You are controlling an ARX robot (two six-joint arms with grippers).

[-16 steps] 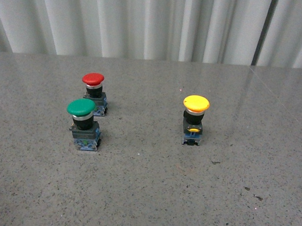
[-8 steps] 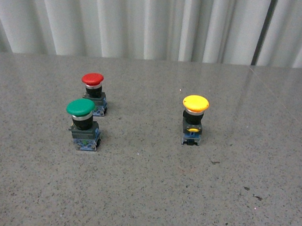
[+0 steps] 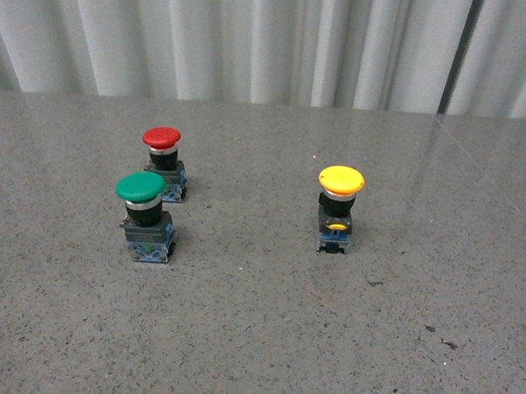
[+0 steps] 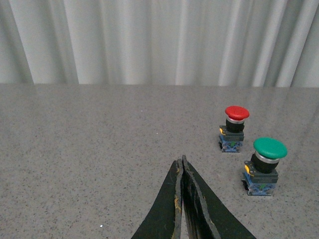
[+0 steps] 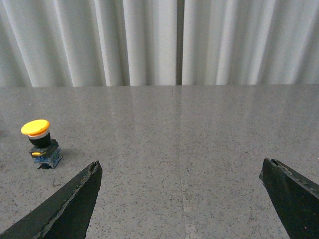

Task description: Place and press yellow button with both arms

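Table (image 3: 257,336): grey speckled top.
Green-capped button (image 3: 145,216): upright, 9 o'clock side.
Red-capped button (image 3: 164,162): upright, 12 o'clock of green, near.
Yellow button (image 3: 337,209): upright, 3 o'clock, well apart.

Front: elevated, faces curtain (image 3: 252,39). Left wrist: low, shares red button (image 4: 236,112), green button (image 4: 269,148). Right wrist: low, shares yellow button (image 5: 36,128).

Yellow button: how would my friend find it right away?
Look at the grey speckled table in front of the white curtain. The red button and the green button stand close together on the left, and the yellow button stands alone on the right. Its cap is yellow.
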